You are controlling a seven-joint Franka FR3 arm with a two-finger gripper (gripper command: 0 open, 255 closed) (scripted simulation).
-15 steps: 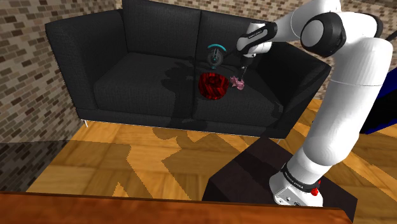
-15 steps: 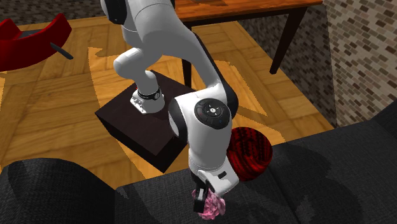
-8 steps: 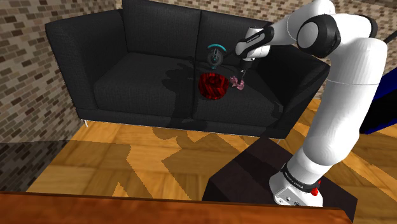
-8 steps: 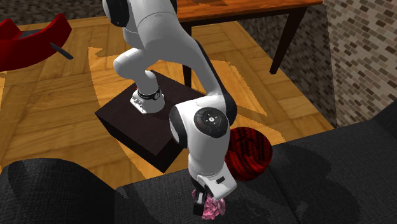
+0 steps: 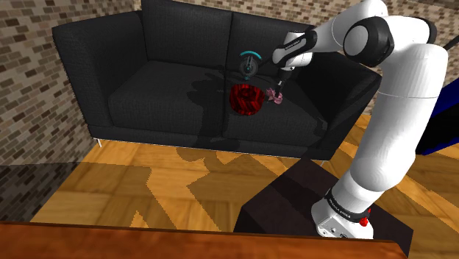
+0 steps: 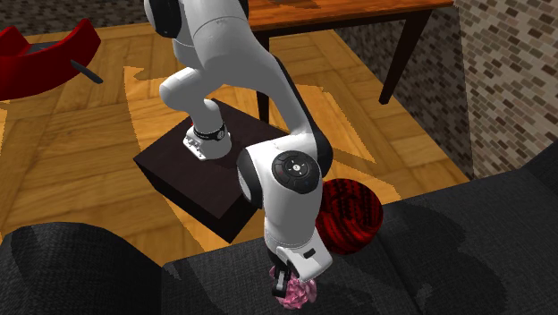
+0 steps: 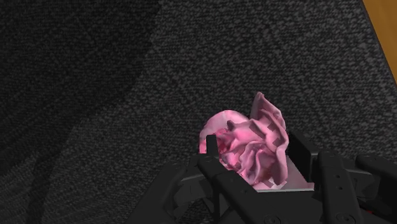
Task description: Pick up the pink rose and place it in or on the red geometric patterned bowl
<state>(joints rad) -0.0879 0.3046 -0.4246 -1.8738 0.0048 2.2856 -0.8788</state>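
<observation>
The pink rose point(image 5: 276, 96) lies on the black sofa's seat cushion, just to the shoulder view's right of the red patterned bowl point(image 5: 246, 99). My gripper point(image 5: 278, 88) comes down on the rose from above. In the wrist view the rose point(image 7: 245, 146) fills the gap between my two black fingers point(image 7: 213, 167), which press against it on both sides. In the second exterior view the rose point(image 6: 298, 293) sticks out below the gripper point(image 6: 288, 285), with the bowl point(image 6: 351, 215) on the cushion near the front edge.
The black sofa point(image 5: 162, 81) stands against a brick wall. A dark round object with a teal arc point(image 5: 248, 65) sits behind the bowl. The dark stand point(image 6: 197, 179) rests on the wooden floor. A wooden table point(image 6: 340, 13) and a red seat point(image 6: 36, 58) stand farther off.
Over the first half second the arm shifted and the hand settled a little lower over the rose. Since then nothing has visibly moved.
</observation>
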